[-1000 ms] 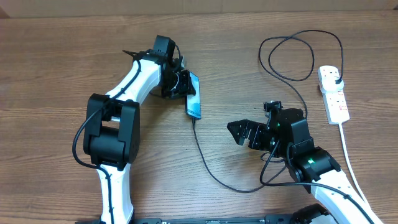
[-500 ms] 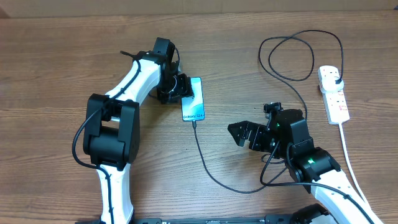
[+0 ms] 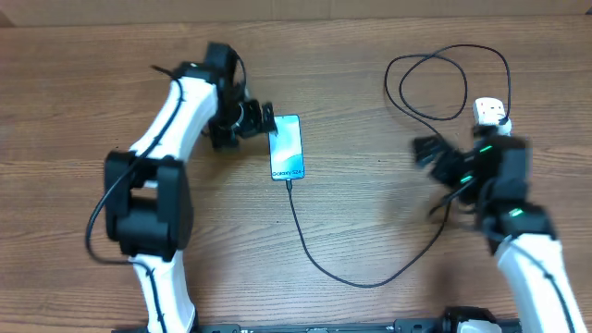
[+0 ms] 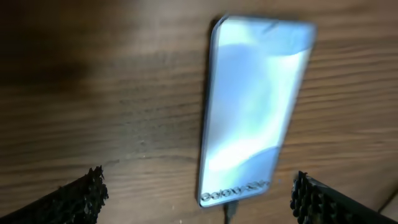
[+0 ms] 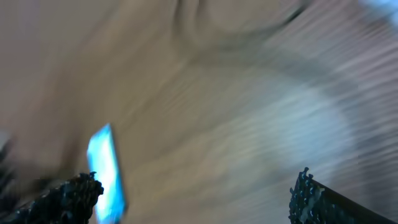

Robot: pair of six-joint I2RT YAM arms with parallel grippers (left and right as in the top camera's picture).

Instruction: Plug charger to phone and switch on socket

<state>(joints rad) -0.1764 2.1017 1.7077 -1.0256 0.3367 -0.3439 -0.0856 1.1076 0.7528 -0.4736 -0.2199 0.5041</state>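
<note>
The phone [image 3: 287, 148] lies flat on the table with its blue screen up. It fills the left wrist view as the phone [image 4: 255, 106], "Galaxy" text at the near end. The charger [image 3: 319, 254] has its connector tip [image 4: 231, 211] at the phone's near end. The black cable curves across the table and loops up to the socket [image 3: 487, 109], whose far end alone shows. My left gripper [image 3: 266, 122] [image 4: 198, 202] stands open just left of the phone, holding nothing. My right gripper [image 3: 427, 153] [image 5: 193, 196], blurred, is open beside the socket.
The right arm [image 3: 518, 222] covers most of the power strip and its white cord. The cable's loops [image 3: 444, 83] lie at the back right. The right wrist view is smeared, with the phone [image 5: 106, 168] a blue streak at lower left.
The left gripper opened and let go of the phone, which now lies flat, and the arm drew back to the left. The right arm swung from the table's middle to the socket.
</note>
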